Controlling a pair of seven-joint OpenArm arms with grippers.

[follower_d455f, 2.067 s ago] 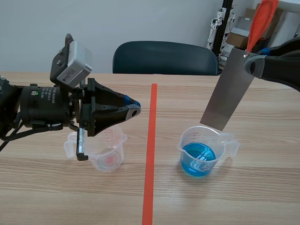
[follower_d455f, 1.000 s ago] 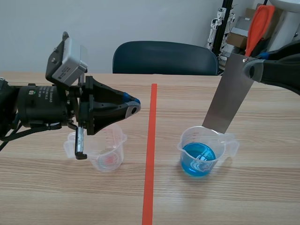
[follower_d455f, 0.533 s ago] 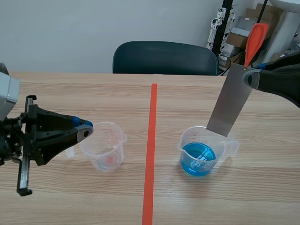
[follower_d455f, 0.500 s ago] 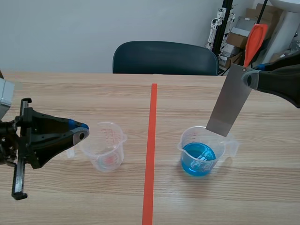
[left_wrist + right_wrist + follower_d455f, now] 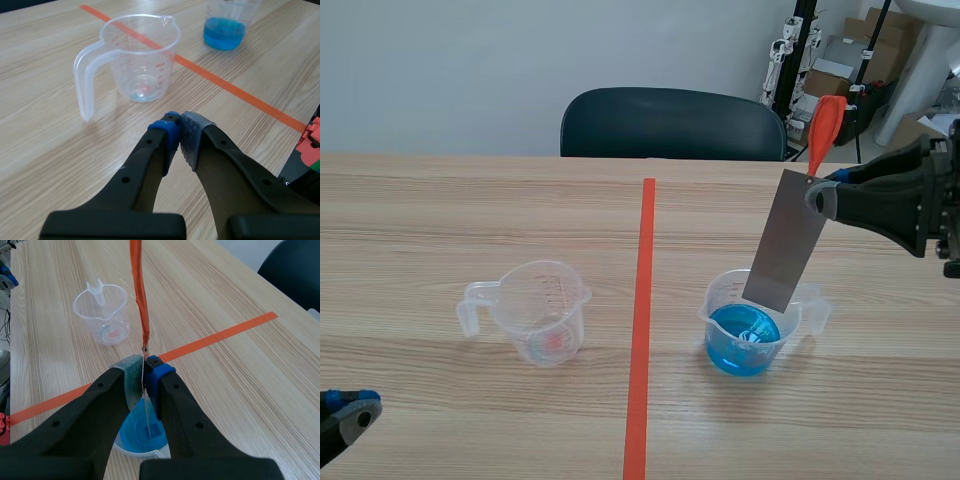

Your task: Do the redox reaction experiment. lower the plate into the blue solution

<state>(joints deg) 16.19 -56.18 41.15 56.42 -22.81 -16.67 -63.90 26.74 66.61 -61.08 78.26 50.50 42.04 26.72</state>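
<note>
The right gripper (image 5: pixel 145 371) is clamped on the top of the grey plate (image 5: pixel 785 240) — lower edge inside the cup (image 5: pixel 712 306), over blue liquid (image 5: pixel 730 352). The left gripper (image 5: pixel 176 122) — pinched together, holding nothing.

The plate (image 5: pixel 785 238) is plain grey with an orange strip (image 5: pixel 825 122), the solution (image 5: pixel 735 350) bright blue, the cup (image 5: pixel 714 302) clear.

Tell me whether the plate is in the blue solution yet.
Not yet: the plate ends at the cup rim, above the blue solution.

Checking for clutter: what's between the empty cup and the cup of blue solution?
Nothing but the orange-red tape line on the bare table; the scene view shows it.
</note>
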